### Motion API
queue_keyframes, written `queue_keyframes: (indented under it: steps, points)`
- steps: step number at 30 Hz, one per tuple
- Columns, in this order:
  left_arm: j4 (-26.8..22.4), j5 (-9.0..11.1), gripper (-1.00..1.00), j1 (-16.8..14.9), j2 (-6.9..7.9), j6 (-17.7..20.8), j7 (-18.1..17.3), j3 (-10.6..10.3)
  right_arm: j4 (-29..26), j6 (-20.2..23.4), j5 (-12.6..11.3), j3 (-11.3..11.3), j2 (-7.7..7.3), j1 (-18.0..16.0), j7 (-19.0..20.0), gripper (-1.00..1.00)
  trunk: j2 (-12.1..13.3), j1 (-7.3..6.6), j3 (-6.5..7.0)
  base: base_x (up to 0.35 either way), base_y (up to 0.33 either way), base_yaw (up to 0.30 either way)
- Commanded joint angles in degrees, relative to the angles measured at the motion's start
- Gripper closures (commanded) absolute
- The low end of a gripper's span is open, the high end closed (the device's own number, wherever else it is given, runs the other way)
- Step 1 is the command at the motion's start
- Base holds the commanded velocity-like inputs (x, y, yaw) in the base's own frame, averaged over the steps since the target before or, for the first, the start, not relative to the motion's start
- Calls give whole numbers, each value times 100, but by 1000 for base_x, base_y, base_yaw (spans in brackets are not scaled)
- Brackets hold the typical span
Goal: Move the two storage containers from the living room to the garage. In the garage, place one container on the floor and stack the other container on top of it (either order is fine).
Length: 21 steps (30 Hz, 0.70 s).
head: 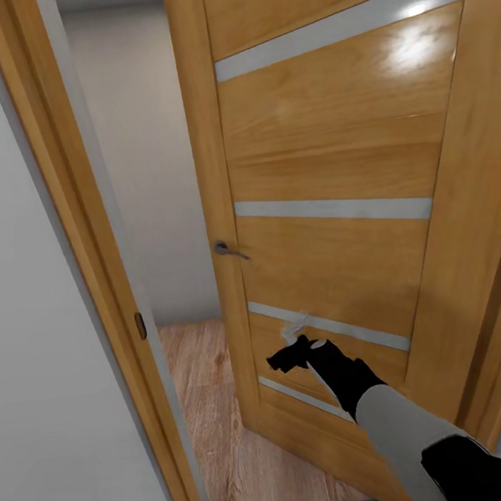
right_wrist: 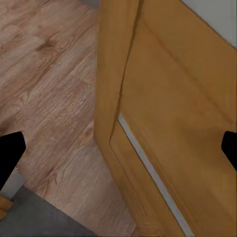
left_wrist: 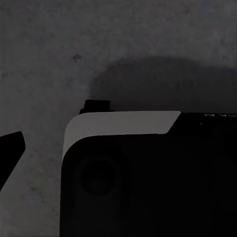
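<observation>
At lower centre of the head view, the black right gripper (head: 288, 355) reached, jaws spread wide and empty, against the half-open glossy orange-brown wooden door (head: 334, 162) above light wood-plank flooring (head: 211, 412).

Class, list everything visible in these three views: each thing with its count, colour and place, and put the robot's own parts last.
Door: one, honey wood with pale grey strips, ajar, right of the opening.
Handle: one, dark metal lever, on the door's free edge.
Door frame: one, same wood, left of the opening.
Wall: white, far left.
Wood floor: light planks, beyond the doorway.
Concrete floor: dark grey, under the left wrist camera.
Right gripper: one, black, fingers spread, against the door's lower panels.
Robot body: black with a white band, in the left wrist view.
</observation>
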Motion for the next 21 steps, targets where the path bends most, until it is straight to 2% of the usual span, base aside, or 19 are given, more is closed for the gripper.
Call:
queue_keyframes:
  steps: [1,3,7,10,13,18,21]
  points:
    - [-10,29,-100,3,-1,-2,-1,1,-13,0,52,-1,1,50,97,-100,-3,0,-4,0,0,0]
    - [-9,25,-100,2,-7,0,-1,1,-14,-97,25,-7,1,407,355,-100,-3,0,-4,0,0,0]
    - [-9,20,-100,3,-9,-1,-1,1,-18,-250,12,-11,1,728,564,-100,-3,0,-4,0,0,0]
    - [-9,25,-100,2,-9,-1,-1,1,-19,-323,-28,-15,-12,768,644,-100,-3,0,-4,0,0,0]
    - [-9,40,-100,2,-2,0,-1,1,-15,-367,-203,-18,-47,789,673,-100,-3,0,-4,0,0,0]
    - [-9,52,-100,2,-1,-2,-1,1,61,-372,-284,-18,-226,946,666,-100,-3,0,-4,0,0,0]
    - [-9,54,-100,2,-1,-2,-1,1,148,-432,-288,-18,-281,987,691,-100,-3,0,-4,0,0,0]
